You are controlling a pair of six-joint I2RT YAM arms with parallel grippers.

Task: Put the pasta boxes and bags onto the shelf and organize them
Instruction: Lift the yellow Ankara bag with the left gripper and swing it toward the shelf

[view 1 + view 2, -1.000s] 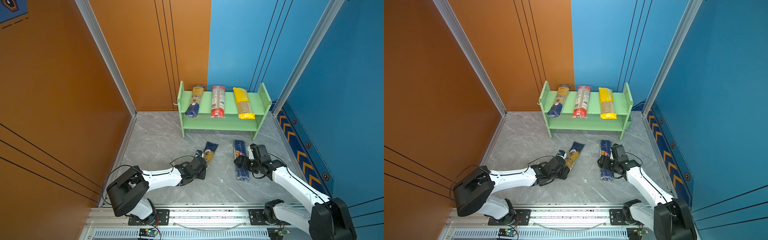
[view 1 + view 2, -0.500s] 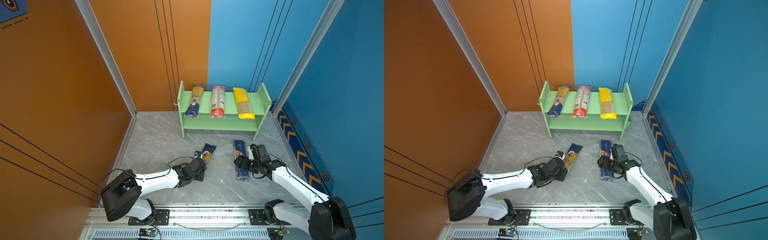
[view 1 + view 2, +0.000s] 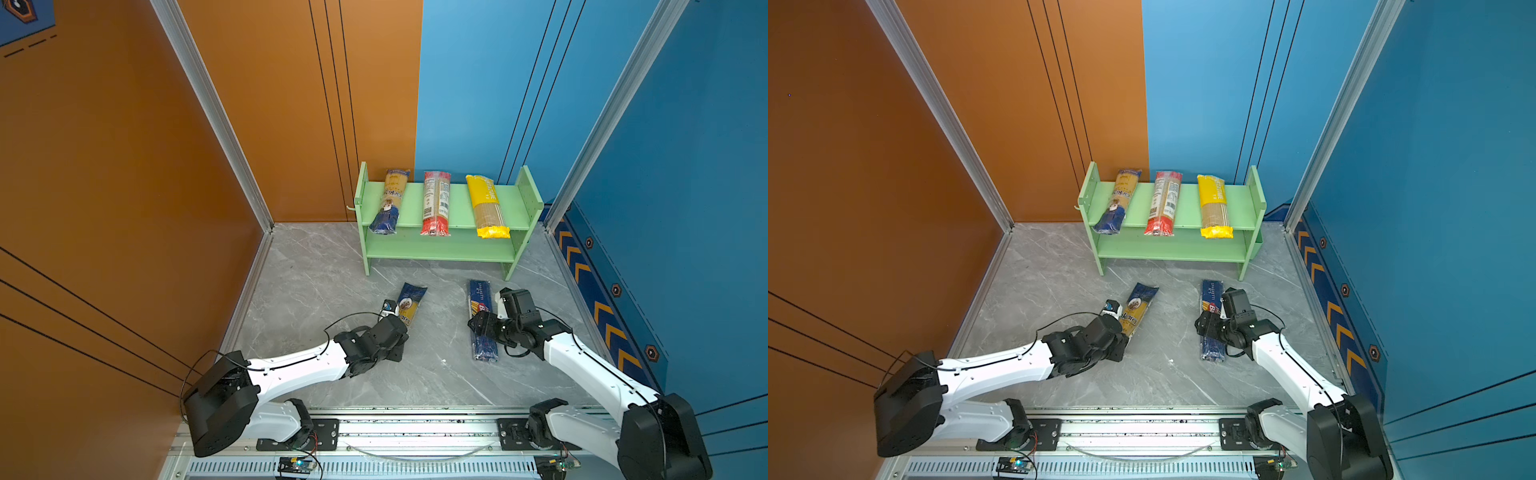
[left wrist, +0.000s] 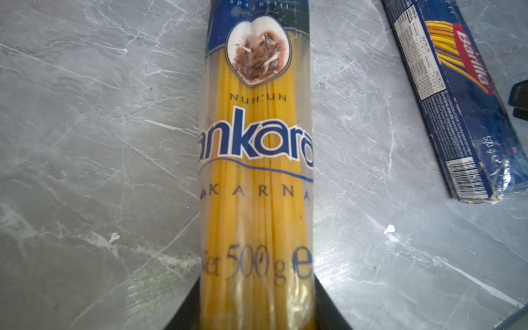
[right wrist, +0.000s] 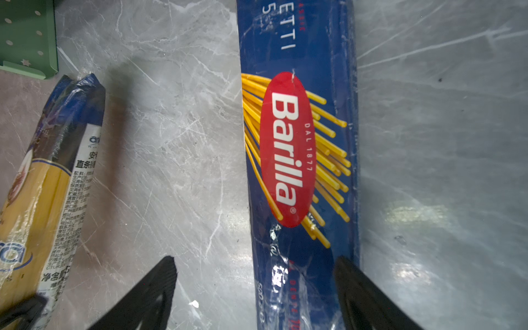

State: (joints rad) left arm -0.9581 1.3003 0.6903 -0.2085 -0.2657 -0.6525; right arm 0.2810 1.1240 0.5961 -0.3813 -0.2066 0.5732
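My left gripper [image 4: 255,303] now clamps the ankara bag [image 4: 255,171], shifted slightly left — already lifting; the right gripper [image 5: 254,261] stays wide astride the Barilla pack [image 5: 300,143], holding nothing

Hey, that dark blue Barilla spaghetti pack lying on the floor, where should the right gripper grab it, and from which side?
I'd take the Barilla pack across its narrow width near mid-length, from straight above. It lies flat on the floor, long and slim, both long edges free, the ankara bag well apart. The open right gripper straddles it there.
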